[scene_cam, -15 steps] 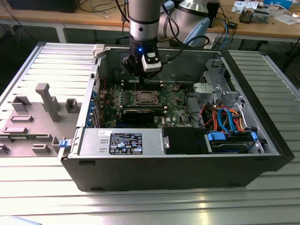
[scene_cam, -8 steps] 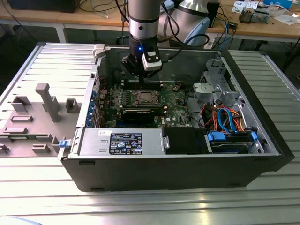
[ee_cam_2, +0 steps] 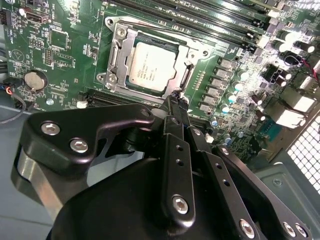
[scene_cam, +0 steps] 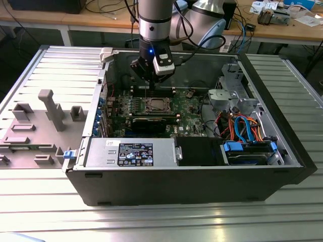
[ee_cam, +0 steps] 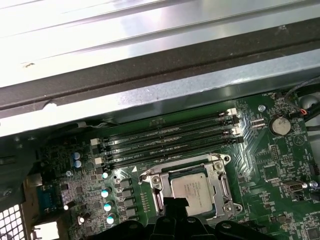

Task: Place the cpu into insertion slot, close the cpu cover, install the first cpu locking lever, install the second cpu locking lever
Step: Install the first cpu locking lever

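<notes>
The cpu (ee_cam_2: 152,67) lies flat in the insertion slot (scene_cam: 155,105) on the green board, its silvery top showing in both wrist views (ee_cam: 192,190). The cpu cover (ee_cam_2: 119,55) is down around the chip, framing it (ee_cam: 220,186). A thin metal lever (ee_cam_2: 159,34) runs along one side of the frame. My gripper (scene_cam: 148,86) hangs just above the socket's edge, its black fingers (ee_cam_2: 176,107) pressed together with nothing between them. The shut tip (ee_cam: 173,204) sits over the frame's rim next to the chip.
Long black memory slots (ee_cam: 167,140) run beside the socket, next to the case wall (ee_cam: 165,95). In the exterior view a grey power supply box (scene_cam: 131,153) and blue drive cables (scene_cam: 242,128) fill the near side of the open case. A coin cell (ee_cam_2: 35,79) sits on the board.
</notes>
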